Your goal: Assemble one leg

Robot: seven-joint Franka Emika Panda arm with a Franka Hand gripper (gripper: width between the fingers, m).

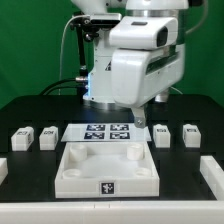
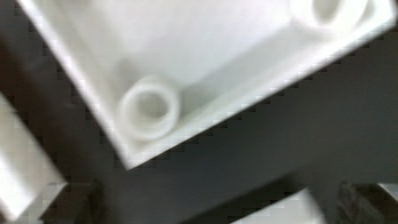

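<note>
Exterior facing arm (image 1: 140, 60); wrist close over panel (image 2: 222, 50)

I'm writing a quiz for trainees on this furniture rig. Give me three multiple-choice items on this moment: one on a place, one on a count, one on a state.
1. Where does the white panel lie?
A) nearer the exterior camera than the marker board
B) behind the arm
C) leaning upright against the arm

2. How many small tagged legs lie in the row beside the marker board?
A) two
B) four
C) seven

3. What do the fingers hold?
A) a leg
B) the panel
C) nothing

Key:
1 A, the panel sits in front of the board in the exterior view.
2 B, two legs lie on each side of the board.
3 C, all four legs rest on the table, and the wrist view shows the panel's corner and other white pieces beneath.
</note>
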